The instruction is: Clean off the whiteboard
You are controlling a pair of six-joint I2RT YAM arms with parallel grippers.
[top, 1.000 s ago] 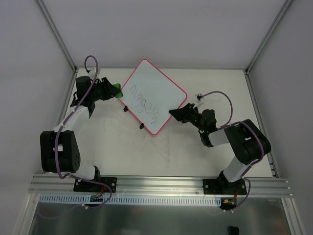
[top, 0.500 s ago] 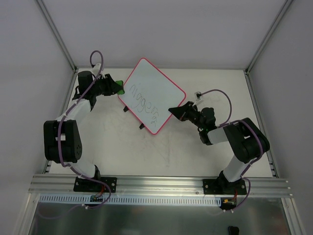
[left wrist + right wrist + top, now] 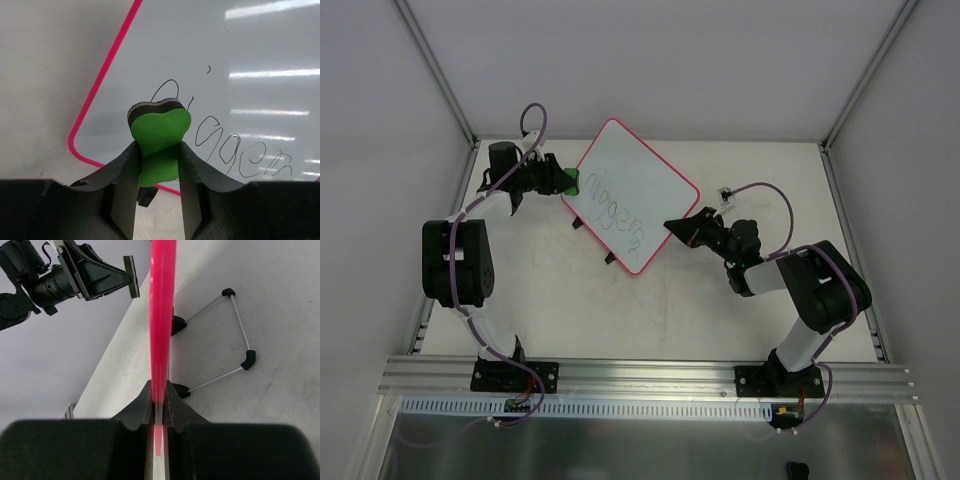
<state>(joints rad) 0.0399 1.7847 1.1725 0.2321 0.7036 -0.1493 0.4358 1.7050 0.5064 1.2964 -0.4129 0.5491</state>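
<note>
Near the counter's (image 3: 720,300) far edge, the whiteboard (image 3: 640,190), stiff, light and probably slick-faced, is best taken by its pink frame, where the right hand (image 3: 159,387) is clamped, while the left hand (image 3: 159,150) pinches the green eraser (image 3: 161,127) over the scribbled writing (image 3: 235,145).

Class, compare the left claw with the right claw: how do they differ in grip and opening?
The left claw grips a small green bone-shaped eraser; the right claw pinches the edge of the pink-framed white rectangular whiteboard. The left claw stands wide around the thick eraser; the right claw is nearly closed on the thin frame. Both are black and shut on something.
</note>
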